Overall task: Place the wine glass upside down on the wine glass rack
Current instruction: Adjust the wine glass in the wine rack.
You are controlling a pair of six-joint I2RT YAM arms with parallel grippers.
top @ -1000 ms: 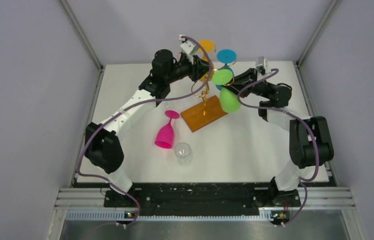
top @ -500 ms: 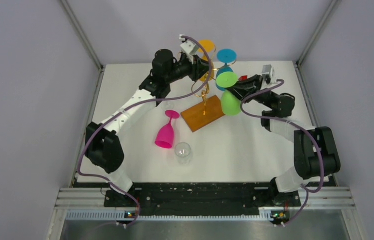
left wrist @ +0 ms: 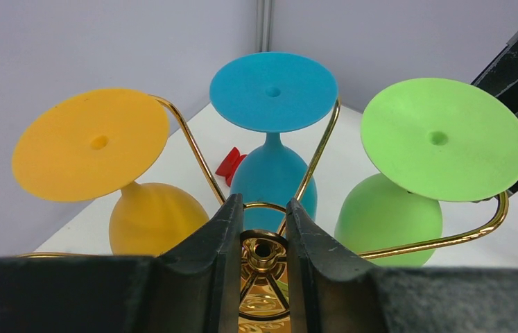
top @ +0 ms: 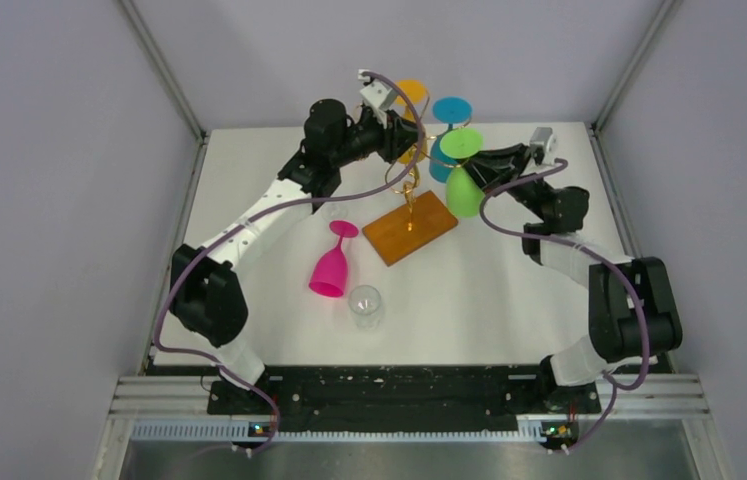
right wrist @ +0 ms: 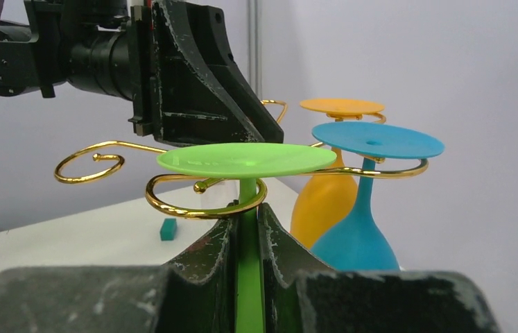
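**Desk:** Where is the glass?

**Photographer:** The green wine glass (top: pixel 463 192) hangs upside down at 3 o'clock of the wine glass rack (top: pixel 408 226). Its stem sits inside 1 gold curl, with its foot just above that wire. The right gripper (right wrist: pixel 249 218) is clamped on the stem right under the curl.

**Desk:** And the other arm?

**Photographer:** The left gripper (left wrist: pixel 264 205) reaches in from 10 o'clock and pinches the rack's centre post, both fingers against the gold rod.

**Desk:** How tight is it up there?

**Photographer:** Tight. 3 feet crowd the top: the orange glass (left wrist: pixel 89 142) at 12 o'clock, the blue glass (left wrist: pixel 273 90) at 1 o'clock, and the green one beside it. In the left wrist view the green rim lies near the blue rim, with a sliver of gap between them. The rack stands near the middle of the table (top: pixel 509 300), hemmed by an arm on each side.

**Desk:** Any open ground?

**Photographer:** From 4 to 6 o'clock of the wooden base, the white top runs open to the near edge. At 8 o'clock a pink glass (top: pixel 331 268) lies on its side. A clear glass (top: pixel 365 305) sits at 7 o'clock, near the pink bowl's rim.
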